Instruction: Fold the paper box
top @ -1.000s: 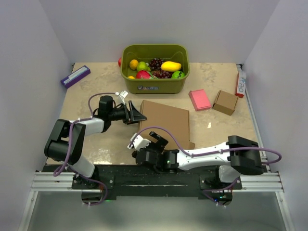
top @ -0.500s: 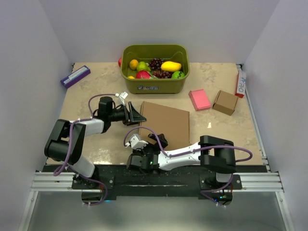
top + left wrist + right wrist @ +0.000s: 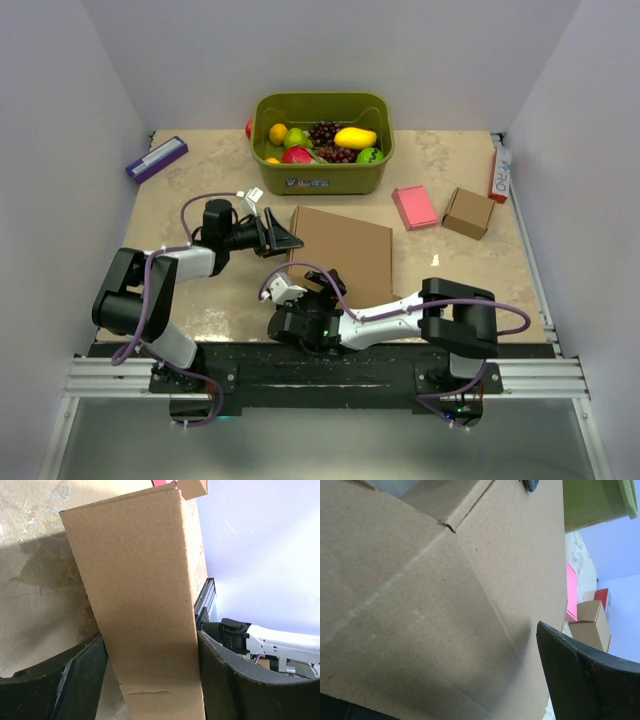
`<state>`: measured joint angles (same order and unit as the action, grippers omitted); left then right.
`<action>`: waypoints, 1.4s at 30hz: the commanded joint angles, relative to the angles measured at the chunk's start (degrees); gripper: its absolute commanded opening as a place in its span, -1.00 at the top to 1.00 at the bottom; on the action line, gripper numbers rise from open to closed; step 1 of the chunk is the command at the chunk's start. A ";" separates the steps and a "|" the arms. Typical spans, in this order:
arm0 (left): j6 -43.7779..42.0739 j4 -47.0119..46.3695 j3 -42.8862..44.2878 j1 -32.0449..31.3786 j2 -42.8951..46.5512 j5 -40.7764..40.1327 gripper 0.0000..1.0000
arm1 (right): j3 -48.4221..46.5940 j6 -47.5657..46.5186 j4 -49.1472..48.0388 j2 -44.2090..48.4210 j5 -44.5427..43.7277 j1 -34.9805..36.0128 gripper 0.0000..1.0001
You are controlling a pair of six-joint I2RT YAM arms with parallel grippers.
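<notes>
**Q:** Where does your paper box (image 3: 345, 250) lie?
**A:** Mid-tabletop (image 3: 200, 190), plain brown cardboard. Your left tool (image 3: 283, 236) meets its 9 o'clock edge. Both fingers (image 3: 65, 680) press against a cardboard panel held between them.

**Q:** And your right tool (image 3: 308, 290)?
**A:** At the box's 7 o'clock corner. One finger (image 3: 580, 680) shows beside the cardboard. Spread wide, not gripping.

**Q:** Any writing?
**A:** A label (image 3: 308, 183) on the green basket (image 3: 322, 178) at 12 o'clock, and lettering on the red-white carton (image 3: 499, 172) at 2 o'clock. Both are too small to read.
</notes>
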<state>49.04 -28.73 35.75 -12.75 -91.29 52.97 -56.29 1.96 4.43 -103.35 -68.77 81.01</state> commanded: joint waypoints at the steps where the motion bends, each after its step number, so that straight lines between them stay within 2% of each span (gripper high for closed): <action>1: 0.45 -1.77 -0.24 -0.08 -0.12 4.69 0.69 | 1.53 -5.55 -9.34 1.84 -2.95 -1.65 -0.66; 2: 0.53 -1.85 -0.33 -0.08 -0.03 4.69 0.69 | 1.88 -6.34 -10.13 1.75 -2.16 -1.65 -0.60; 8: 0.62 -2.03 -0.33 -0.08 -0.03 4.77 0.69 | 2.59 -8.55 -12.51 -0.18 -2.24 -1.65 -0.58; 10: 0.80 -2.03 -0.33 -0.08 -0.03 4.86 0.69 | 2.77 -8.99 -12.95 -0.54 -2.24 -1.73 -0.50; 13: 0.71 -2.03 -0.24 -0.08 -0.21 4.95 0.67 | 2.33 -8.64 -11.73 -0.10 -2.16 -1.65 -0.26; 16: 0.62 -1.94 -0.24 -0.08 0.05 4.77 0.49 | 1.54 -7.32 -8.30 1.56 -0.14 -1.65 -0.09; 19: 0.71 -1.77 -0.15 -0.08 0.84 4.69 0.15 | 0.57 -4.87 -2.86 3.24 1.97 -1.65 -0.05; 20: 0.71 -1.68 -0.15 -0.08 1.02 4.60 -0.03 | -0.13 -3.99 0.90 3.59 2.58 -1.73 -0.04; 23: 0.18 -0.28 0.11 -0.08 2.34 3.99 -0.31 | -1.01 -0.39 7.41 5.78 5.13 -1.74 0.00; 28: -4.55 5.87 1.87 -0.08 4.36 2.05 -0.49 | -2.50 4.37 16.48 10.53 8.82 -1.74 0.01; 32: -8.86 12.89 4.41 0.01 6.38 -1.19 -0.58 | -4.00 4.72 21.49 14.31 15.41 -3.49 0.03; 42: -15.64 18.63 6.44 0.27 12.53 -5.95 -0.68 | -4.35 1.65 23.70 20.91 26.41 -8.24 0.06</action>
<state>37.82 -12.36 40.18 -12.75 -81.28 48.03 -58.28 4.05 26.61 -85.23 -46.44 74.54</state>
